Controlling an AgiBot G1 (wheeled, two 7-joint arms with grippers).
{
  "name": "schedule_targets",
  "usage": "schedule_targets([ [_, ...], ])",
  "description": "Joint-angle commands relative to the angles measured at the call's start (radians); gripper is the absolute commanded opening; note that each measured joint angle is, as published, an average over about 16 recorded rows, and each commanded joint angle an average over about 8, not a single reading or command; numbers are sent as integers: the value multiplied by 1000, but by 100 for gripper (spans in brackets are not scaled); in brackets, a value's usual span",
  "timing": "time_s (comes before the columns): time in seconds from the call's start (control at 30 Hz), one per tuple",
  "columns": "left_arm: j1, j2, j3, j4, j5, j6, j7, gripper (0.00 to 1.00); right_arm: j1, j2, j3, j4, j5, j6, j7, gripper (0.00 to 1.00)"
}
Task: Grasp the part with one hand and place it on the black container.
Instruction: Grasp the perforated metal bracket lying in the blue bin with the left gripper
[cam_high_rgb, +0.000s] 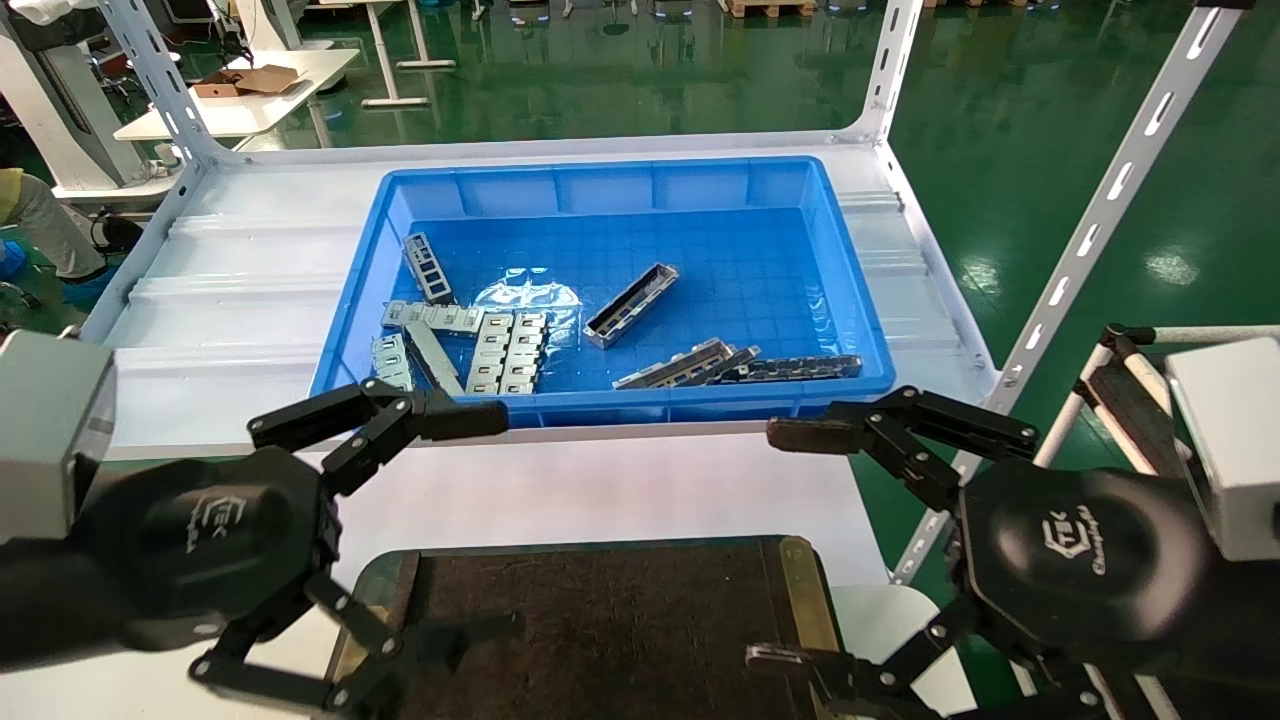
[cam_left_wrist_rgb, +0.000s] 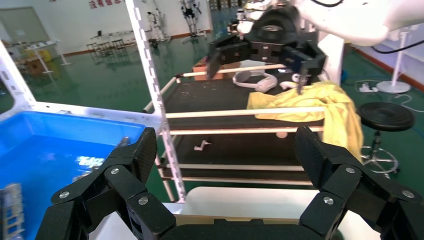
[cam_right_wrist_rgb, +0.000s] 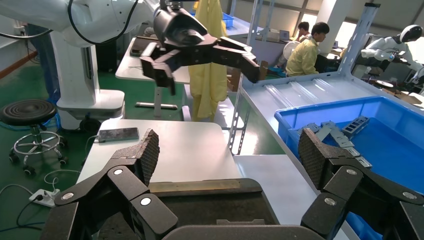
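The part (cam_high_rgb: 631, 305), a silver-grey channel with cutouts, lies at an angle on the floor of the blue bin (cam_high_rgb: 850, 290), near its middle. The black container (cam_high_rgb: 600, 620) lies on the white table in front of the bin; it also shows in the right wrist view (cam_right_wrist_rgb: 210, 205). My left gripper (cam_high_rgb: 500, 520) is open and empty over the container's left edge. My right gripper (cam_high_rgb: 765, 545) is open and empty over its right edge. Both are in front of the bin, well short of the part. Each wrist view shows its own wide-open fingers (cam_left_wrist_rgb: 225, 150) (cam_right_wrist_rgb: 227, 150).
Flat slotted plates (cam_high_rgb: 500, 345) lie at the bin's front left. More channels (cam_high_rgb: 680, 365) and a dark strip (cam_high_rgb: 800, 368) lie at its front right. A slanted white rack upright (cam_high_rgb: 1100, 215) stands on the right. A cart with a yellow cloth (cam_left_wrist_rgb: 310, 100) is beyond it.
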Motion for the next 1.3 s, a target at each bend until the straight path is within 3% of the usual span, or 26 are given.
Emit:
schedule_targets([
  [0.03,-6,5,3,0,11,-11,1,100,0,0,0,0,0,0,0,100],
  [0.3,-84,98,55,69,156,-128,12,100,0,0,-1,0,0,0,0,100],
  [0.53,-187,213,111,217,286,-224,37,100,0,0,-1,0,1,0,-1,100],
  [0.93,-381,465,187,611,471,-427,158,100,1,1,-2,0,1,1,-1,100],
  [1.3,-509,666,195,981,515,-604,297,100,1,1,-3,0,2,1,-2,100],
])
